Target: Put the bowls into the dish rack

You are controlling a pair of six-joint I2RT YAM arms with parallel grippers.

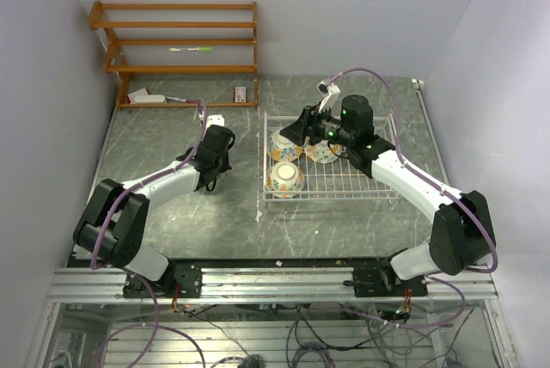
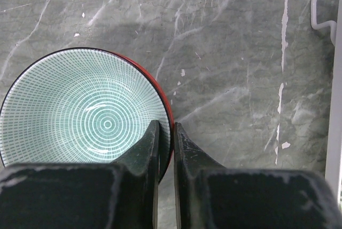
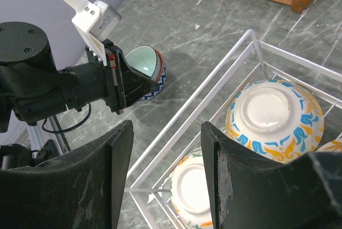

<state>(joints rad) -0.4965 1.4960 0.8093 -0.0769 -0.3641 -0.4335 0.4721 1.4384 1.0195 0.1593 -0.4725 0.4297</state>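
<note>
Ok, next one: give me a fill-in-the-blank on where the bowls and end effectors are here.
1. The left end effector has a finger on either side of the teal bowl's ____.
2. That bowl is ____ the dish rack.
3. The patterned bowls in the rack lie ____.
4. The right end effector is open and holds ____.

Missing words: rim; outside; upside down; nothing.
</note>
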